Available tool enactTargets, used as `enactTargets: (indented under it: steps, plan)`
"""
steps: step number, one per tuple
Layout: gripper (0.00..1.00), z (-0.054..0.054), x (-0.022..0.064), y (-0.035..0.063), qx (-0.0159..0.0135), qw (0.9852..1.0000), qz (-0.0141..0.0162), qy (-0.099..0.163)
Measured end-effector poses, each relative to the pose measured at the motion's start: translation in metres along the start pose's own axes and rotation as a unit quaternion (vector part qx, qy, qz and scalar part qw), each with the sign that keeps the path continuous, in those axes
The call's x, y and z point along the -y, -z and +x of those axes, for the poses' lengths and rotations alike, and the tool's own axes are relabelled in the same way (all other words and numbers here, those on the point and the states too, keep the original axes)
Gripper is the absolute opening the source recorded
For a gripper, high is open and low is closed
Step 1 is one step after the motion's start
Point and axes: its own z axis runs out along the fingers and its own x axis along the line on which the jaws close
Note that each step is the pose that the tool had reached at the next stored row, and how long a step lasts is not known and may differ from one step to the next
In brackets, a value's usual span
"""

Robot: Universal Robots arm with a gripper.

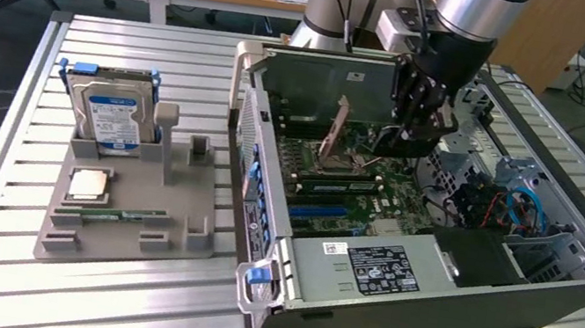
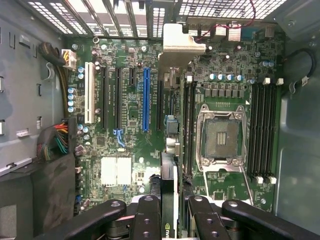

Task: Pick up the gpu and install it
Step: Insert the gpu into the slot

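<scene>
gripper (image 2: 172, 202): black jointed metal fingers (image 2: 146, 212), clamped partway in on both faces of the gpu.
gpu (image 1: 336, 131): thin flat rectangular card, brownish back, dark face, with a folded silvery bracket (image 2: 182, 40) at the end away from the fingers. it stands on edge inside the computer case, over the motherboard, between the blue slot and the cpu socket. whether it touches a slot cannot be told.
motherboard (image 2: 135, 145): green, densely studded, with a long blue slot (image 2: 146, 97) and a square metal-framed cpu socket (image 2: 221, 137).
computer case (image 1: 388, 309): grey sheet-metal box, lying open side up near the table's edge at the exterior view's right.
table (image 1: 126, 306): ribbed aluminium slats.
fixture (image 1: 179, 239): matte grey moulded block, near the table's edge at the exterior view's left, well apart from the gripper.
hard drive (image 1: 110, 117): boxy, silver, blue-white label, upright in the fixture.
</scene>
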Motion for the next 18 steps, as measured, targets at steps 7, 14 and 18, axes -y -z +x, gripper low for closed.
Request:
enactTargets:
  steps: [7,14,18]
  plan:
    - [0.26,0.0000,-0.0007,-0.0007,0.0001,1.0000,0.0001,0.000]
    - [0.26,0.0001,-0.0028,-0.0020,-0.0001,1.0000,0.0006,0.000]
    - [0.26,0.0001,-0.0044,-0.0025,0.0000,1.0000,0.0008,0.000]
